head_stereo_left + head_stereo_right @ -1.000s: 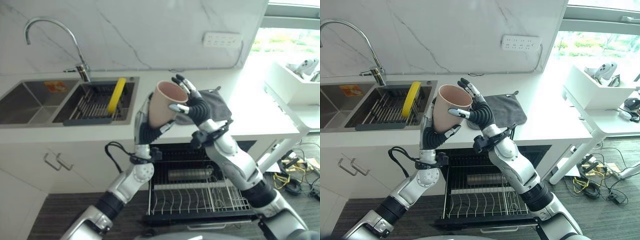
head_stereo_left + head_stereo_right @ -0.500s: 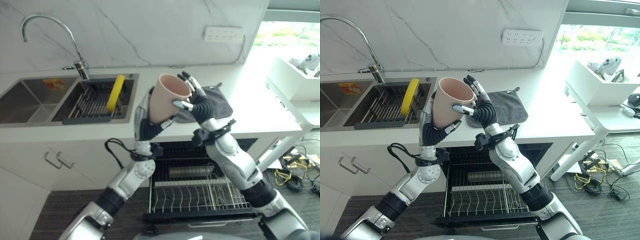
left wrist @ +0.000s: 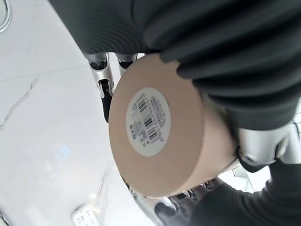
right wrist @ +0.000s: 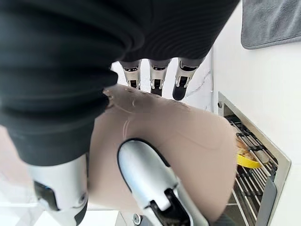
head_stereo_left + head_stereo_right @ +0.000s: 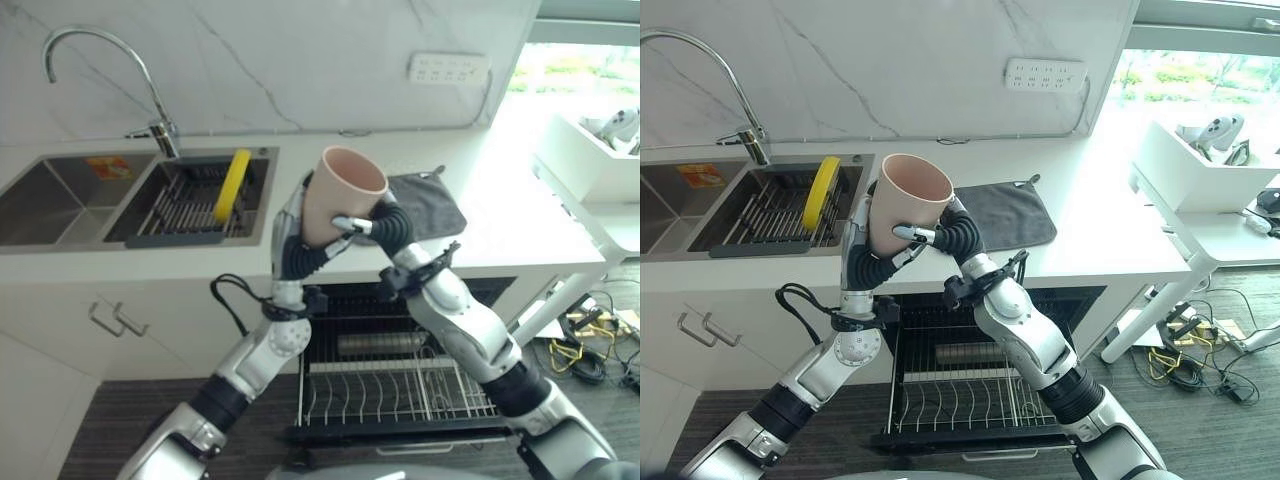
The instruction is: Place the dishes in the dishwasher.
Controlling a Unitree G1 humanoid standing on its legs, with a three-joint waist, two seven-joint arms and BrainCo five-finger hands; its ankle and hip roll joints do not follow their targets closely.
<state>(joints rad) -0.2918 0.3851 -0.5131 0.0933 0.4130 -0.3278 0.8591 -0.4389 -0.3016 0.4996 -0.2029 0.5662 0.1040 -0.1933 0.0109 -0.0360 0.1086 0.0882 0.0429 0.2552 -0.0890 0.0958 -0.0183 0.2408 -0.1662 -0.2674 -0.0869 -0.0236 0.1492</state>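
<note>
While raised above the counter, both robot hands, left robot hand [image 5: 298, 252] and right robot hand [image 5: 385, 226], clasp the cup [image 5: 336, 194].

Both hands up at chest height, clamped on the same cup.

Left hand [image 5: 296, 238] comes up from lower left, forearm near vertical, wrist cover just below the cup [image 5: 338, 195]; fingers and thumb curl round the cup's lower body from the left and underneath. Right hand [image 5: 385, 226] reaches in from lower right, elbow bent, forearm angled up and to the left; thumb [image 4: 155, 183] presses across the cup wall, fingers [image 4: 156, 80] wrap over the far side. In the left wrist view the ribbed cover of the left hand sits against the cup base, finger segments [image 3: 104, 84] showing past the base edge. Hands nearly touching each other around the cup.
</note>
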